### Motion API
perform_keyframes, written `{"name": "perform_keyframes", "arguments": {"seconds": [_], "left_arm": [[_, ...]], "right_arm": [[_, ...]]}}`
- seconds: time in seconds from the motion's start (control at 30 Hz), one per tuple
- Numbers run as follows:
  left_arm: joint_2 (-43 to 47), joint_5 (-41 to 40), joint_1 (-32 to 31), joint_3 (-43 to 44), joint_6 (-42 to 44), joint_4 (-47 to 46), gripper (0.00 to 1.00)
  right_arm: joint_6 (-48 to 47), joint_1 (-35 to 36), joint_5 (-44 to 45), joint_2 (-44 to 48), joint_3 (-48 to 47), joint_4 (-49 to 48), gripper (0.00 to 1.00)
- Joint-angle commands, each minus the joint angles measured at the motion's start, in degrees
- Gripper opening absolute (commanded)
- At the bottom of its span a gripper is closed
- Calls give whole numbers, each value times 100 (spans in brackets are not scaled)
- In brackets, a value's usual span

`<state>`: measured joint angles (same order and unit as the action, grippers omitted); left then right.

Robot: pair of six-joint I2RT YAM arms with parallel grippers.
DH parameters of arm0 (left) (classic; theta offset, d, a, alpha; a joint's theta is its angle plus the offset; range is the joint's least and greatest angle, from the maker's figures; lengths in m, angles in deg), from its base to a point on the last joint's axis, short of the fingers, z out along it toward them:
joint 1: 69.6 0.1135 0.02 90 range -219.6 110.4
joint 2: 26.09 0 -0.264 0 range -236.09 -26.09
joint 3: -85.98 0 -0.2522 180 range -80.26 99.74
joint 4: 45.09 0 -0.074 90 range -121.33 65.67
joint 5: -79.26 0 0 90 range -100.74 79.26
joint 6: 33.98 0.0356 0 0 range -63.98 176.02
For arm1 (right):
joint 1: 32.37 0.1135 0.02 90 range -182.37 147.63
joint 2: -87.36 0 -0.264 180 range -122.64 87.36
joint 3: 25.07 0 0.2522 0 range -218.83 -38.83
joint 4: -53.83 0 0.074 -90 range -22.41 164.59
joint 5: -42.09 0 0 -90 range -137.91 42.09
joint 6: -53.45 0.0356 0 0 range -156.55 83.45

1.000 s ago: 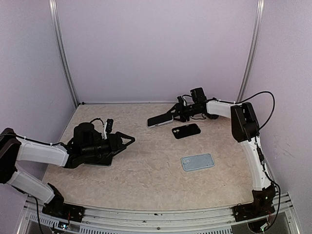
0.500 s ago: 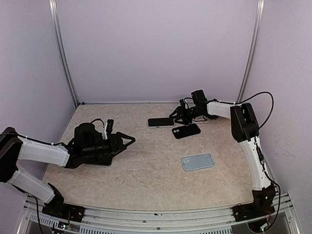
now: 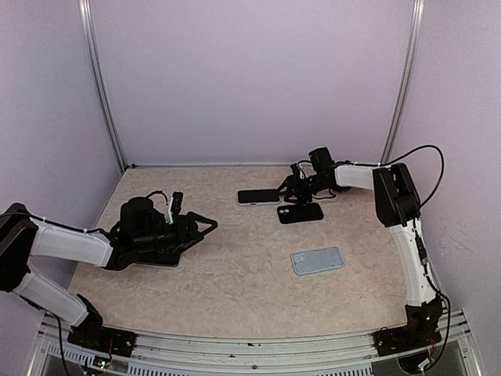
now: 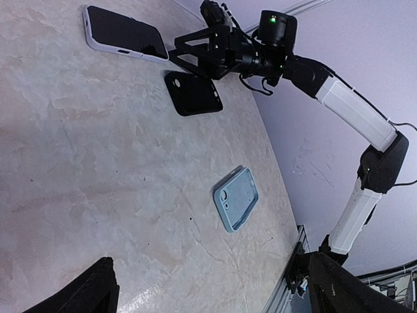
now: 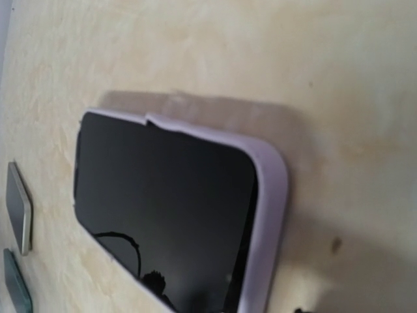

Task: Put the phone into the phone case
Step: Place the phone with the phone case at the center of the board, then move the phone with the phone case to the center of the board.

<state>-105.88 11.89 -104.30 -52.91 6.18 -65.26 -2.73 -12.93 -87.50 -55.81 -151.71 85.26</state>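
Observation:
The phone (image 3: pixel 258 197) has a black screen and a lilac rim; it lies flat, screen up, at the back of the table. It also shows in the left wrist view (image 4: pixel 125 34) and fills the right wrist view (image 5: pixel 169 208). My right gripper (image 3: pixel 288 190) is just right of the phone's end, open and holding nothing; its spread fingers show in the left wrist view (image 4: pixel 174 53). A black phone case (image 3: pixel 300 212) lies just in front of that gripper. A light blue phone case (image 3: pixel 317 260) lies nearer, right of centre. My left gripper (image 3: pixel 210 225) is open and empty at the left.
The marbled table (image 3: pixel 235 274) is walled on three sides. The right arm's cable (image 3: pixel 415 153) loops near the right wall. The metal rail (image 3: pixel 258 345) runs along the near edge. The black case (image 4: pixel 193 93) and the blue case (image 4: pixel 236 199) also show in the left wrist view.
My right gripper lowered the tilted phone flat onto the table, let it go and drew back a little to the right. The left arm has not moved.

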Motion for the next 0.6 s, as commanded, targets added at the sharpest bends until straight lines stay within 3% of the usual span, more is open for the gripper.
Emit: {"name": "perform_keyframes", "arguments": {"seconds": [0.0,0.57], "left_arm": [[-101,7,42,80,-48,-173,99],[26,-14,51,-67,-69,-181,99]], "right_arm": [[-113,-30,83,258,138,46,55],[-320,310,-314,-7,-218,160,55]]}}
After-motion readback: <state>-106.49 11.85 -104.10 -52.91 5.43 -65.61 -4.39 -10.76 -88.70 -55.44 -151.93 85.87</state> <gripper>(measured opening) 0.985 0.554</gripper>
